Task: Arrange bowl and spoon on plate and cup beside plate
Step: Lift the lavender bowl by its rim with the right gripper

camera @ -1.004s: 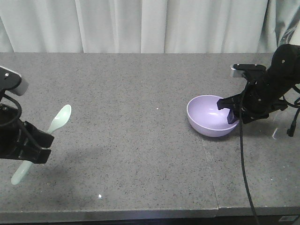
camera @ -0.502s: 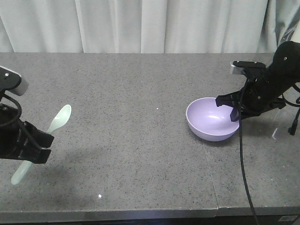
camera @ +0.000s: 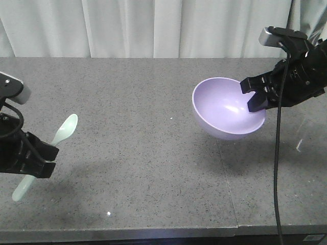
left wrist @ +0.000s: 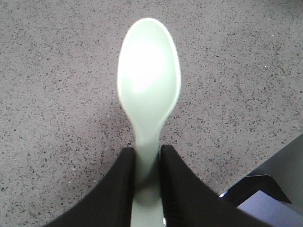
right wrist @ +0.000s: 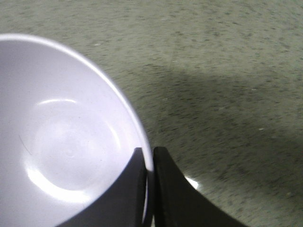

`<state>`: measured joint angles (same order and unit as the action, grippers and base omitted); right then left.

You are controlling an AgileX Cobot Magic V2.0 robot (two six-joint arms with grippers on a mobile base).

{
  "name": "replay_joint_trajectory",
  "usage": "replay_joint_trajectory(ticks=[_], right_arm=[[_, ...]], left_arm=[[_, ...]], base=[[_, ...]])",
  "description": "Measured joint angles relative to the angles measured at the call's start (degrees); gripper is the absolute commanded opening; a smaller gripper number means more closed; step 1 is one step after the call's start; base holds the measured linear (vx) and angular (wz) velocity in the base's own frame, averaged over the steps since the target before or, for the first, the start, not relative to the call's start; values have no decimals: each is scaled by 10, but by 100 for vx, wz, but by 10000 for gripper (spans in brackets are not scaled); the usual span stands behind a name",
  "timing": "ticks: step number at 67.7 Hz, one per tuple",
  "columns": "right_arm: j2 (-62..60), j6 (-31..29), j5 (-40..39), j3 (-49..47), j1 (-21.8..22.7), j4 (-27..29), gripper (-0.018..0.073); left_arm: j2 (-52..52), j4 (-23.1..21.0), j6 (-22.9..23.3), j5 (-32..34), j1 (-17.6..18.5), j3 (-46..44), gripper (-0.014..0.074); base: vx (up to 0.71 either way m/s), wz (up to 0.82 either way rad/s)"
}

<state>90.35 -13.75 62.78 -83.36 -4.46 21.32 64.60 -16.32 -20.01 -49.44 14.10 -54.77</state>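
Your right gripper [camera: 254, 100] is clamped on the bowl [camera: 223, 109], one finger inside the wall and one outside, pinching the rim on its right side. The bowl hangs above the table [camera: 138, 97], well off the surface, tipped so that its mouth faces up and a little right; its shadow lies on the grey stone beneath.

Your left gripper [camera: 37, 164] is closed narrow on the handle of the spoon [camera: 64, 130], at the table's left edge; the oval end points away and to the right, and the handle's tip sticks out behind the fingers toward the near edge. The spoon is held clear of the stone.

A black cable [camera: 276, 173] drops from the right arm, passes just right of the bowl and runs down across the near right part of the table; a seam [camera: 228, 184] in the tabletop runs from under the bowl to the front edge; a white curtain [camera: 153, 25] closes the far side.
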Motion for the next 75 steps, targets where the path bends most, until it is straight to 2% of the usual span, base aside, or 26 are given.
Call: replay_joint_trajectory(ticks=[20, 31, 47, 75], right_arm=[[-146, 3, -73, 176, -109, 6, -2], [-218, 24, -112, 278, -148, 6, -2], [-307, 33, -136, 372, -157, 6, -2], [-337, 35, -144, 382, -157, 6, -1]], left_arm=[[0, 0, 0, 0, 0, 0, 77], [0, 0, 0, 0, 0, 0, 77], [0, 0, 0, 0, 0, 0, 77], [0, 0, 0, 0, 0, 0, 77]], base=[[0, 0], [0, 0], [0, 0], [0, 0]])
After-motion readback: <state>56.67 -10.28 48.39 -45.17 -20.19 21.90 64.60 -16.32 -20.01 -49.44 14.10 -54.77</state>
